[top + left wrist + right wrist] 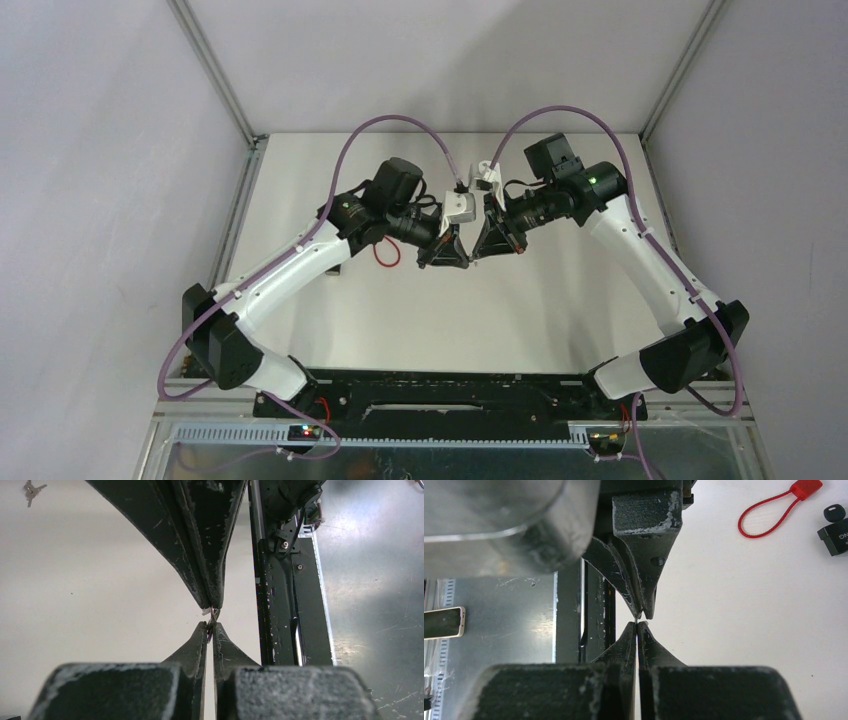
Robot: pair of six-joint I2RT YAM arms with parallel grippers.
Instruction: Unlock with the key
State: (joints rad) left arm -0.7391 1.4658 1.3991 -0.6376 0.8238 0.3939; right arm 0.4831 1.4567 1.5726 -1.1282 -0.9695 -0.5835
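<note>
While my left end effector [210,628] and my right end effector [638,626] meet tip to tip above the middle of the tabletop [749,630], a small metal ring [213,616] bridges the two. Both are closed on it. The right one's fingers are pressed flat together, and the left one's have only a hairline between them (the ring is too small to show what hangs from it). A bunch of keys [31,490] lies flat toward the far edge, well apart from both. Left of the middle lie a red cord loop [769,512] and a black block [834,530].
</note>
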